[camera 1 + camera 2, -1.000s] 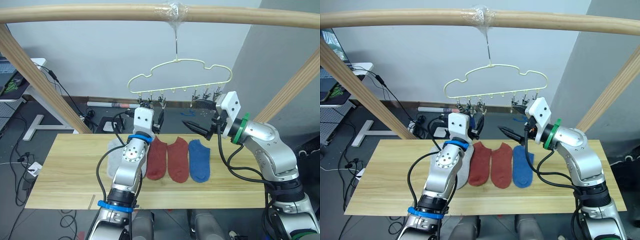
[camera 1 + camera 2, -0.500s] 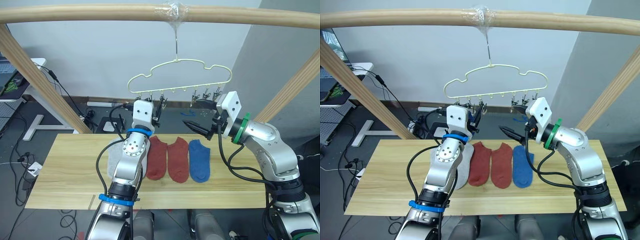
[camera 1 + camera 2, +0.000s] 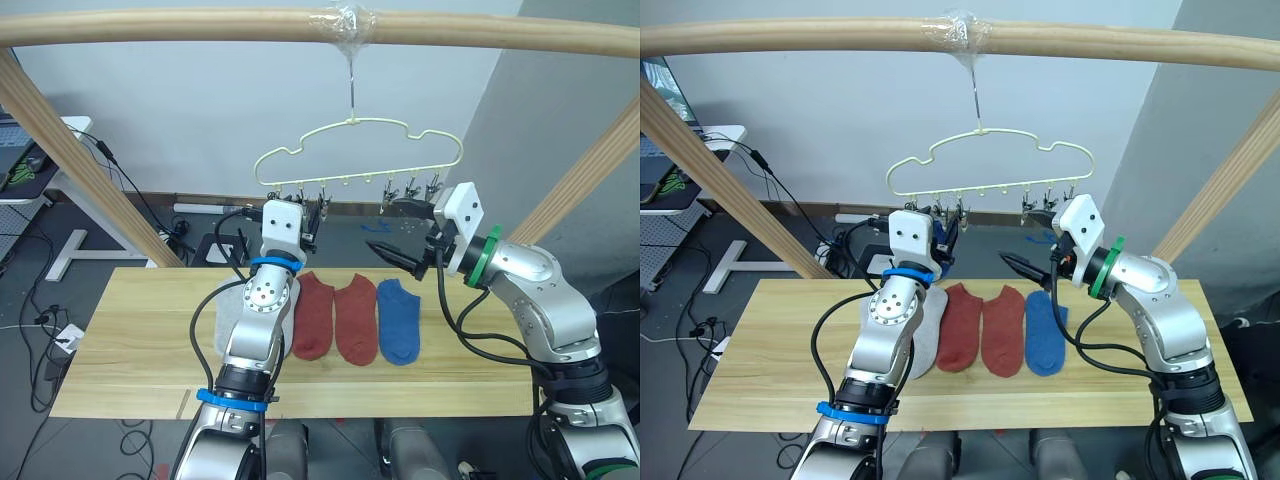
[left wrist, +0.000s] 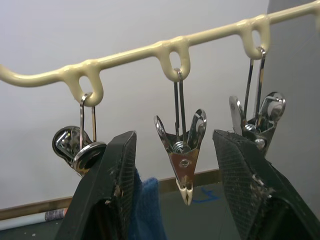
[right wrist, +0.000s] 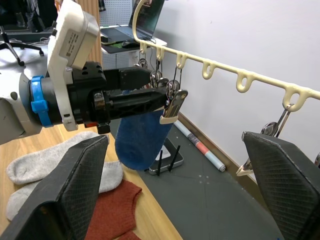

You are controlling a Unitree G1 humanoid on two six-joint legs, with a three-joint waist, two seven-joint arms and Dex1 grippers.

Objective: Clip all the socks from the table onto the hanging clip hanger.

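The pale yellow-green clip hanger hangs from the beam by its hook. My left gripper is open, raised to the hanger's left clips, its fingers straddling one grey clip. A blue sock hangs just under those fingers; I cannot tell what holds it. My right gripper is open and empty, below the right-hand clips. On the table lie two grey socks partly behind my left arm, two rust red socks and one blue sock.
A thick wooden beam runs overhead, held by slanted wooden posts at both sides. Bare tabletop stretches left and right of the row of socks. A desk and cables stand on the floor at the far left.
My left gripper has risen and shifted slightly left, up to the left clips. The hanger has swayed a little. The right arm has stayed put.
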